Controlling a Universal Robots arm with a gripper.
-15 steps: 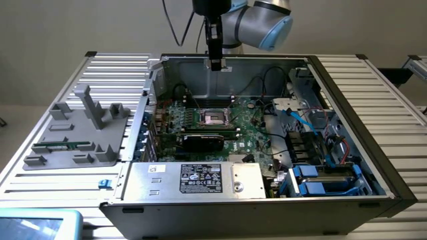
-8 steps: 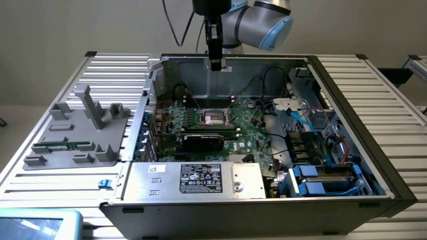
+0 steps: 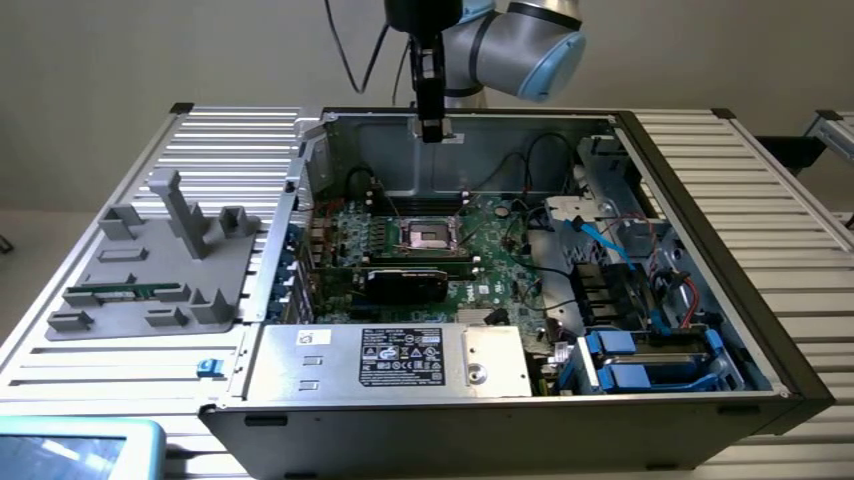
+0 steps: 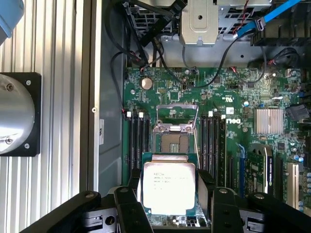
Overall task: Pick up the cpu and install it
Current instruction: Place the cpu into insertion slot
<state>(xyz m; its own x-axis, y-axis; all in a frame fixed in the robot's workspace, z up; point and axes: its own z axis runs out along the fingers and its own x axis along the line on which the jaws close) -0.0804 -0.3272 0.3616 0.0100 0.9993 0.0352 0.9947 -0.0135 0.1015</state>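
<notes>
Hanging above the open computer case [image 3: 694, 330], the gripper [image 4: 170, 201] is grasping the cpu [image 4: 169, 187]. Its dark fingers [image 4: 130, 206] press against two opposite edges of the chip. The cpu sits flat between them with its silvery metal top facing the wrist camera, faint print on the lid and a thin tan rim showing along the far edge.

In the exterior view the gripper [image 3: 430, 128] is raised near the case's back wall, well clear of the motherboard [image 3: 507, 270] beneath it. Whether the cpu can be made out there I cannot tell.

Below and ahead of the gripper lies the socket [image 4: 172, 141], uncovered, with its metal frame [image 4: 176, 116] swung up; the cpu is apart from it, not seated. Black memory slots [image 4: 138, 141] flank the socket on both sides. A finned heatsink [image 4: 268, 121] and a round coin battery [image 4: 146, 83] sit farther out on the board.

Well away from the gripper, on the slatted bench [image 3: 747, 170] beside the case, a grey fixture tray [image 3: 180, 245] holds a green memory stick [image 3: 120, 293].
</notes>
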